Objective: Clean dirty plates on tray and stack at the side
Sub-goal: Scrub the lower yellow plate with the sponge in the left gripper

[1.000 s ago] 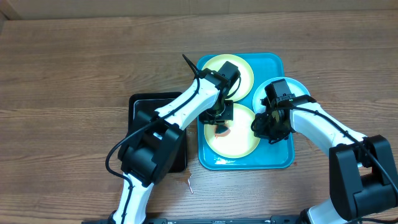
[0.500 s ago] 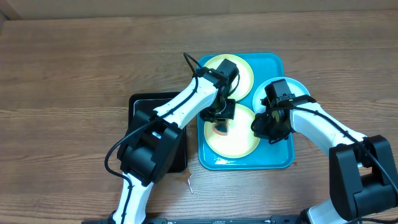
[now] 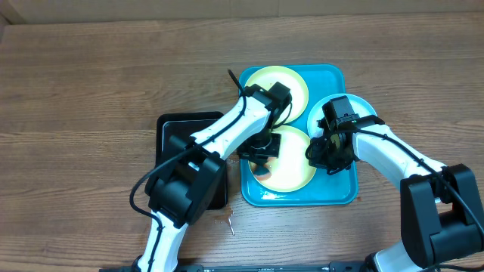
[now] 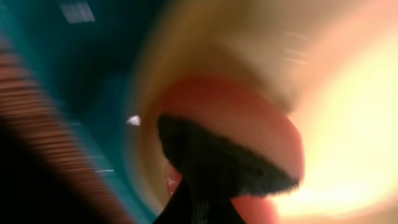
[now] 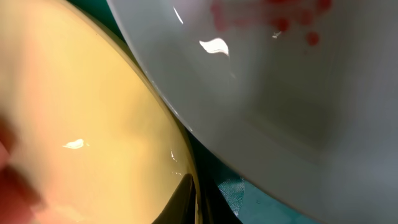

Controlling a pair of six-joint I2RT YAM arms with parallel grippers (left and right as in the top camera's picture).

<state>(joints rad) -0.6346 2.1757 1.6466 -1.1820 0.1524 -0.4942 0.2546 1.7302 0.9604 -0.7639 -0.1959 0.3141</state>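
Under the left tool [image 3: 259,153], a plate [image 3: 291,171] lies on the tray [image 3: 325,196].

The left gripper [image 3: 259,149] has slid across the nearer yellow-green plate [image 3: 293,165], from the plate's far middle toward its left edge and closer to the robot. The red-orange sponge [image 4: 249,118], which is held in the gripper, has moved with it. The blurred left wrist view shows the sponge's dark scouring side [image 4: 211,155], held in the fingers.
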